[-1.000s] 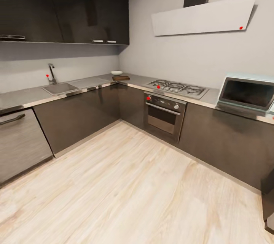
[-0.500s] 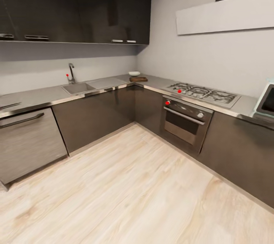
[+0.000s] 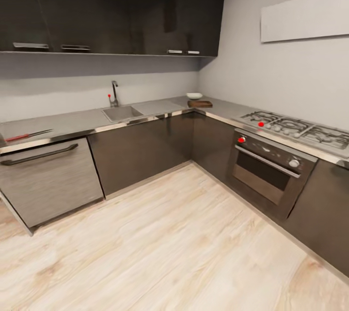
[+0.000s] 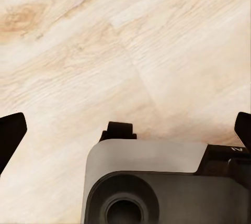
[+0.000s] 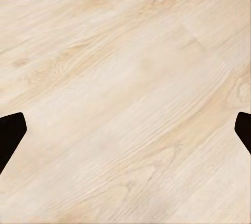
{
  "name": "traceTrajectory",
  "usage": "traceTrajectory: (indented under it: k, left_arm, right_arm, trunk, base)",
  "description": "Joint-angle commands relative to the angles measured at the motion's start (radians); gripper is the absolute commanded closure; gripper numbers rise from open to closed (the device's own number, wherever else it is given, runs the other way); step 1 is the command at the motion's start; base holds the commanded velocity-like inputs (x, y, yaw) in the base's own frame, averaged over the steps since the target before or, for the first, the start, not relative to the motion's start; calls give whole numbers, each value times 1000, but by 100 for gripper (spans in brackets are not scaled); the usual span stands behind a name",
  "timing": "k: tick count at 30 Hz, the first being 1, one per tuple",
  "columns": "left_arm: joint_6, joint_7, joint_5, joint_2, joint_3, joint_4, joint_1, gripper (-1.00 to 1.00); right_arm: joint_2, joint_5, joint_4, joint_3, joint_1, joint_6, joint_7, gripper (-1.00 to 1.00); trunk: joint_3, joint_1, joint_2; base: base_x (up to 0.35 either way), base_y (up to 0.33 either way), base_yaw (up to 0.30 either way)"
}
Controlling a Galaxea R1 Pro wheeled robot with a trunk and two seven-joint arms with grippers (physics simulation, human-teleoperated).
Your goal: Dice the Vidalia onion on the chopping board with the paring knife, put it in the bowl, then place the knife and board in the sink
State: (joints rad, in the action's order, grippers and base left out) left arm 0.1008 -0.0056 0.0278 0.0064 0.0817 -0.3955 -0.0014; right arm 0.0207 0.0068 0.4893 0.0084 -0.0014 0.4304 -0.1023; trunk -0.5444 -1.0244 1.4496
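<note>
The sink lies in the grey countertop along the back wall, and its chrome tap carries a red knob. I cannot see the Vidalia onion from here. In the far corner stands the white bowl, with the brown chopping board just in front of it. The paring knife, red-handled, rests on the countertop at the far left. My left gripper and right gripper both hang open over the wooden floor, holding nothing.
Dark cabinets run under the L-shaped counter. A dishwasher front is at the left, with an oven and gas hob at the right. Dark wall cupboards hang above. Light wooden floor stretches between me and the counter.
The whole head view has swung left: sink, bowl, board and hob have slid rightward in the picture, the microwave has left it, and the knife at the left has come into view.
</note>
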Motion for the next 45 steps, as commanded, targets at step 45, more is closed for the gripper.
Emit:
traceTrajectory:
  k: [45]
  left_arm:
    - [5,-1,3,0,1,0,0,-100]
  right_arm:
    - [-1,1,0,2,0,2,-4,-100]
  trunk:
    - [-1,-1,0]
  base:
    - [320,-21,275]
